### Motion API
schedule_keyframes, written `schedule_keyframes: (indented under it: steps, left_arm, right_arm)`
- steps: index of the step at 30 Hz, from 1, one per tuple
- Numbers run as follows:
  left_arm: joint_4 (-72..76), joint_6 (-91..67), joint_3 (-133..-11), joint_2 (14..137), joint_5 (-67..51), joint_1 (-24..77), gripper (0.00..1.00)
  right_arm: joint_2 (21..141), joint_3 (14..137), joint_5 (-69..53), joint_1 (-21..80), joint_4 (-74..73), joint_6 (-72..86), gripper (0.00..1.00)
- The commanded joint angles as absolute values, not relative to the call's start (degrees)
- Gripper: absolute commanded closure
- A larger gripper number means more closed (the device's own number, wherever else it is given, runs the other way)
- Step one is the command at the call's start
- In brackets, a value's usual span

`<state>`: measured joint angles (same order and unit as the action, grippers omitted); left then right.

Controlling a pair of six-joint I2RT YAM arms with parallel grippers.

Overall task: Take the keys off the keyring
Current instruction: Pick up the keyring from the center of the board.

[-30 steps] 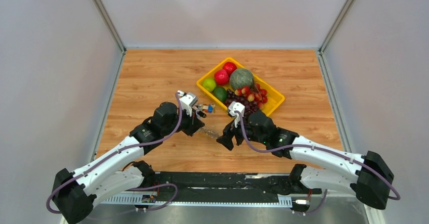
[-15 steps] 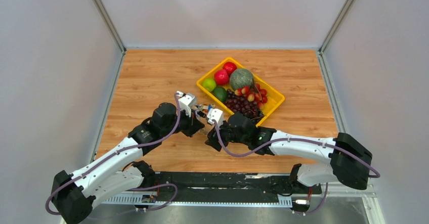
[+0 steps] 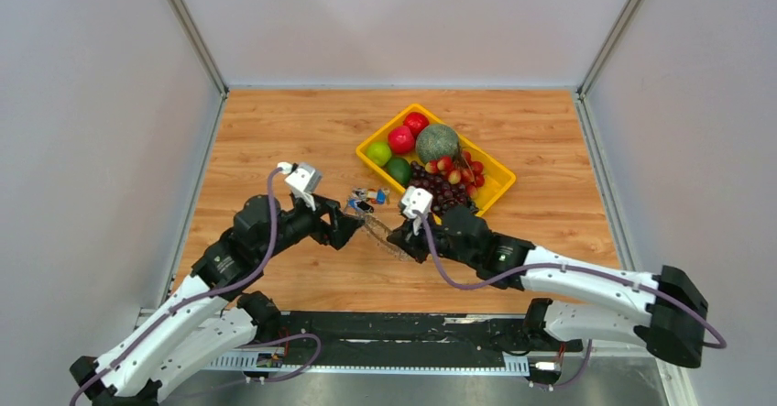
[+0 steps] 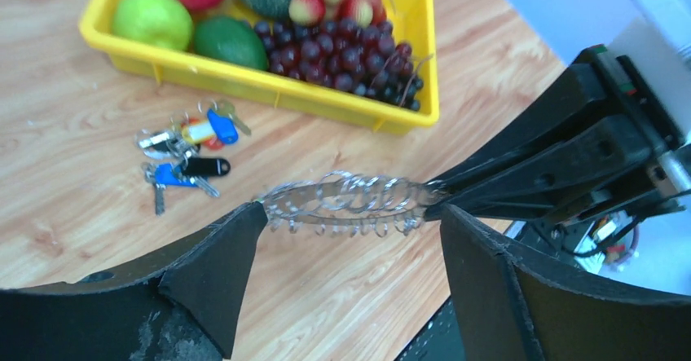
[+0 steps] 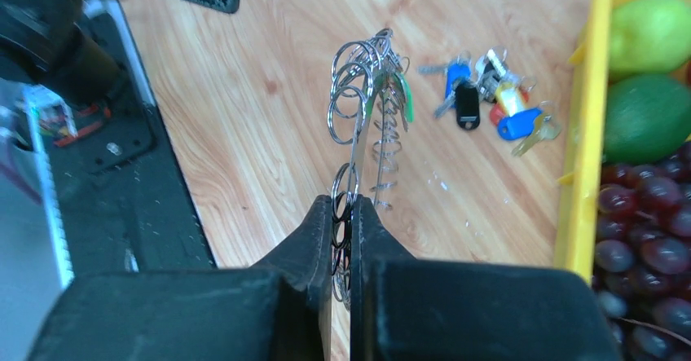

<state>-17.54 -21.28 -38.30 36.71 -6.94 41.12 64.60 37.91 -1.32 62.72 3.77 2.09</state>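
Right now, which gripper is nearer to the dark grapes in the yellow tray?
Right. The right gripper sits just on the near side of the dark grapes, shut on the keyring. The left gripper is farther off to their left, open.

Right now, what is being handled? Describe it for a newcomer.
Find the yellow fruit tray; one set of keys is beside it. The thing meant is the long coil of plain silver rings pinched in the right gripper, not the small bunch with blue, red and black heads.
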Motion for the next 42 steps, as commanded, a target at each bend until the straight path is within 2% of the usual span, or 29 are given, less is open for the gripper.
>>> schedule_keyframes:
  steps: [1,10,14,17,20,26,31,35,39,42]
  left_arm:
    - [-21.93,-19.69,-41.89,32.24,-4.29,41.22,0.10]
    - [-18.16,-17.47,-35.29,22.70,-5.84,41.22,0.09]
    - [-13.31,-14.54,-31.50,19.04,-10.50,41.22,0.10]
    - [-10.81,-8.94,-29.43,17.95,-18.82,41.22,0.09]
    - [-10.09,-6.61,-28.30,18.30,-20.79,41.22,0.08]
    - [-7.99,1.57,-27.74,19.85,-23.48,41.22,0.09]
    - [-6.72,3.92,-27.49,23.42,-22.90,41.26,0.10]
    - [-5.96,3.73,-26.34,26.23,-21.82,41.22,0.12]
    - [-1.65,-1.77,-23.52,27.38,-19.42,41.22,0.13]
    - [7.65,-10.88,-17.52,27.67,-16.84,41.22,0.13]
  right_arm:
    - [54.33,38.54,-0.15,62.75,3.13,4.37,1.00]
    - [39.82,42.76,-6.42,62.52,-6.73,4.09,1.00]
    - [38.00,47.80,-9.46,62.50,-12.92,1.65,1.00]
    - [38.07,51.57,-10.20,62.49,-17.03,0.35,1.00]
    - [38.56,55.06,-12.21,62.54,-20.33,0.29,1.00]
    - [41.28,61.63,-16.71,62.54,-27.23,-1.17,1.00]
    - [49.72,70.61,-9.91,62.51,-39.52,-0.36,1.00]
    - [56.28,75.14,-10.16,62.29,-45.71,3.54,1.00]
    - [61.13,79.55,-13.50,59.36,-51.55,6.36,1.00]
    - [65.56,83.61,-14.43,55.44,-57.90,6.79,1.00]
